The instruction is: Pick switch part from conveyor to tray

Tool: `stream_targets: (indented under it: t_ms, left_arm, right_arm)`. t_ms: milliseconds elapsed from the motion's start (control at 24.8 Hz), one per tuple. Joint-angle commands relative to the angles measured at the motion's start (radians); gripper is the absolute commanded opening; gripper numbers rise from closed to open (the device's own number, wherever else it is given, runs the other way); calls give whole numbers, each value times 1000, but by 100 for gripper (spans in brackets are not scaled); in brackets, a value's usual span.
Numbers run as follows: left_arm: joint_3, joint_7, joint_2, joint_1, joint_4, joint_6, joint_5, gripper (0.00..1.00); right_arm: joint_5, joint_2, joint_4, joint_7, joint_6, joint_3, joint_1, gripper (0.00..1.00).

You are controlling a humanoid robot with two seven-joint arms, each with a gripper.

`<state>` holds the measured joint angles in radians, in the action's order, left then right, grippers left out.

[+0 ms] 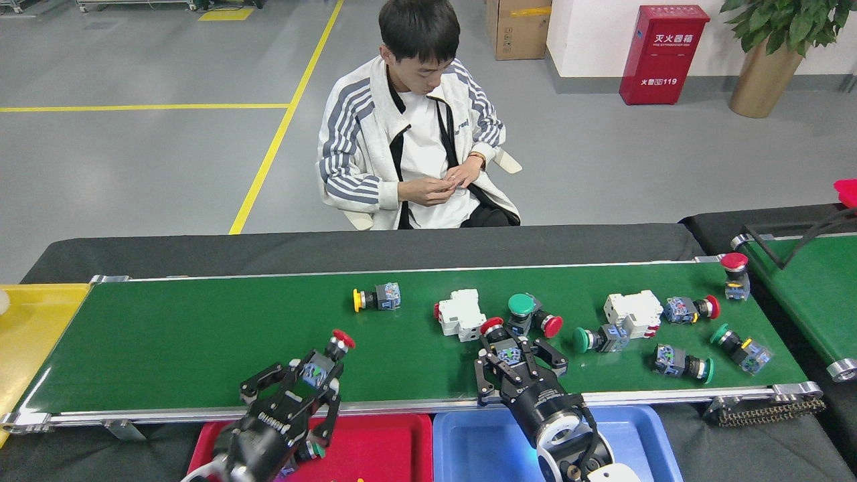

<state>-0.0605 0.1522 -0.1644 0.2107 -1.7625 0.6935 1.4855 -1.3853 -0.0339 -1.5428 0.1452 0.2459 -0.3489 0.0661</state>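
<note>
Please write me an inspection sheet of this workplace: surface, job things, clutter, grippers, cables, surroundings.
Surface: green conveyor on black table.
Job things: about ten switch parts on belt; red tray and blue tray at near edge.
Clutter: yellow bin at left end.
Grippers: left gripper shut on red-capped switch; right gripper shut on second red-capped switch.
Cables: black cable over small belt at right.
Surroundings: seated person, red cabinet, plant pot.

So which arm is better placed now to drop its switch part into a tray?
Left. The left pincer holds a red-capped switch at the conveyor's near rail, just above the red tray. The right pincer is farther onto the belt.
</note>
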Motion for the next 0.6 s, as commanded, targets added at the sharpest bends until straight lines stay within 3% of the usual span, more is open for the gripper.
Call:
stream_targets:
  t_ms: [0,40,81,121,161,282,403,484,564]
  left_arm:
    - [-62,-6,5,10,-17,92,-13,100]
    - [-79,-6,16,24,-15,92,-13,100]
    - [-90,-6,20,35,-15,92,-14,100]
    - [-97,-6,22,39,-15,92,-17,100]
    - [-104,-6,22,41,-15,92,-19,100]
    - [-145,-6,28,50,-15,92,-19,100]
    - [-234,-6,95,58,-14,74,-17,100]
    - [-315,-6,157,56,-15,-42,-17,100]
    - [-371,-6,197,45,-12,-232,-17,100]
  right_arm:
    - [0,0,-49,-19,160,-21,-23,8]
    - [0,-3,-54,-24,188,-48,-28,37]
    - [-1,-6,-54,-29,191,-76,-28,75]
    - [-3,-11,-54,-33,191,-114,-28,94]
    - [-3,-11,-54,-33,191,-134,-28,98]
    - [-3,-11,-54,-33,193,-163,-28,98]
    - [2,-17,-69,-32,188,-154,-31,98]
    - [9,-12,-97,-35,148,-90,-40,98]
    - [14,-34,-114,-68,6,54,-92,98]
